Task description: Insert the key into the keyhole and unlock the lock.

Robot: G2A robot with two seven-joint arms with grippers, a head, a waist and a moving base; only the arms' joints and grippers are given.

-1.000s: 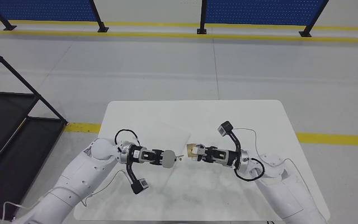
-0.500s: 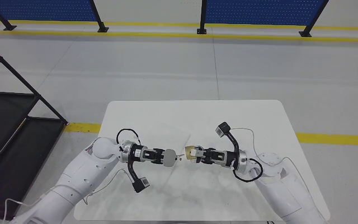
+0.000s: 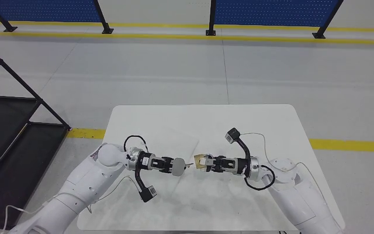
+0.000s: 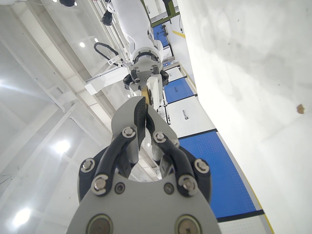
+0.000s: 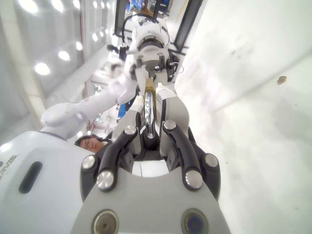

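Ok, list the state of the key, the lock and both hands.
Left hand: shut on the key.
Key: gripped, tip pointing at the lock; whether it is inserted cannot be told.
Right hand: shut on the lock.
Lock: held off the surface, brass body toward the key; whether it is unlocked cannot be told.

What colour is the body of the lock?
The lock has a brass-gold body; the top view shows it best.
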